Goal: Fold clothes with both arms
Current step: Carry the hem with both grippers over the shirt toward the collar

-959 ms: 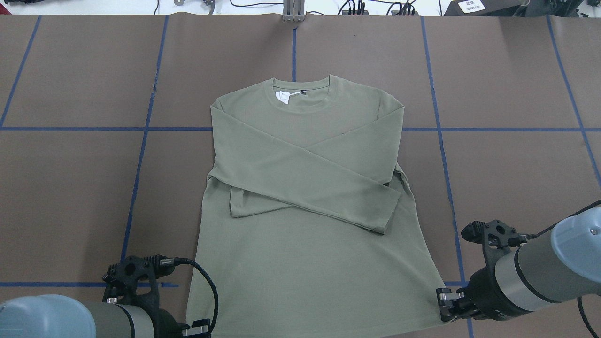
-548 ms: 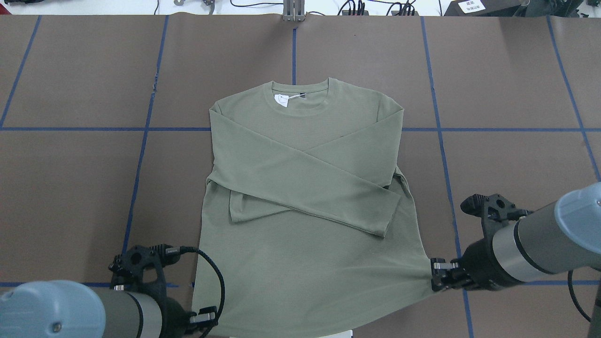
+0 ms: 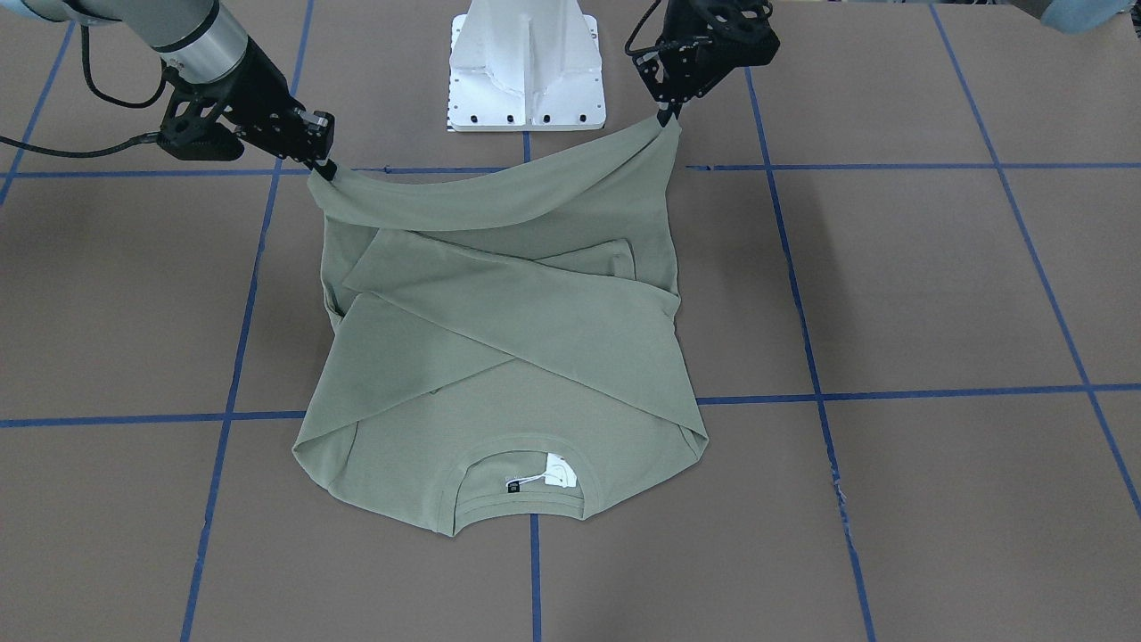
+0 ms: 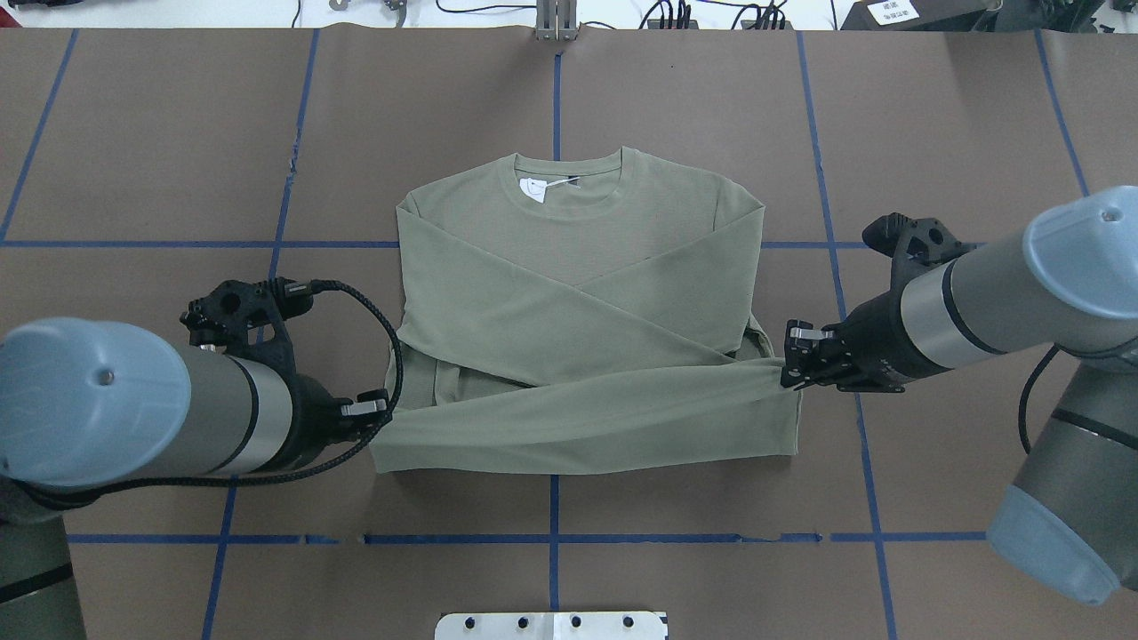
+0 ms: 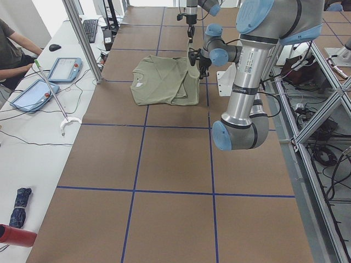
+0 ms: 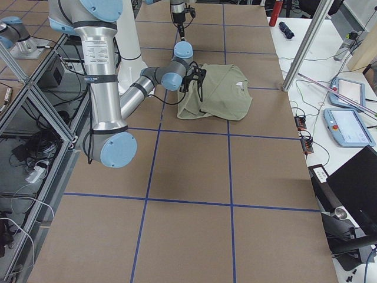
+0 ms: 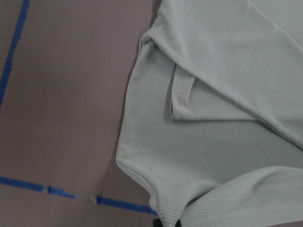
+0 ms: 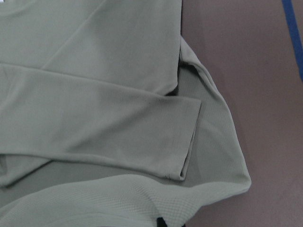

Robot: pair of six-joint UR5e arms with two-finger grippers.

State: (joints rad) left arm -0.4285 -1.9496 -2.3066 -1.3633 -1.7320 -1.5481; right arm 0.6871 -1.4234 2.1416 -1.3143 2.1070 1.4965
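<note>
Overhead, front: opposed, steep. Sides: two, opposed, distant. Wrists: two, close. All share sage-green ribbed knit shirt (image 4: 578, 293).

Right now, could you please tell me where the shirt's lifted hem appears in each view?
Front-facing: hem top centre, below the white pedestal.
Overhead: hem, lower centre.
Exterior left: hem on the right edge of the shirt.
Exterior right: hem on its left edge.
Left wrist: hem bottom right.
Right wrist: hem along the bottom.
Shared landmark: blue tape lines.
</note>
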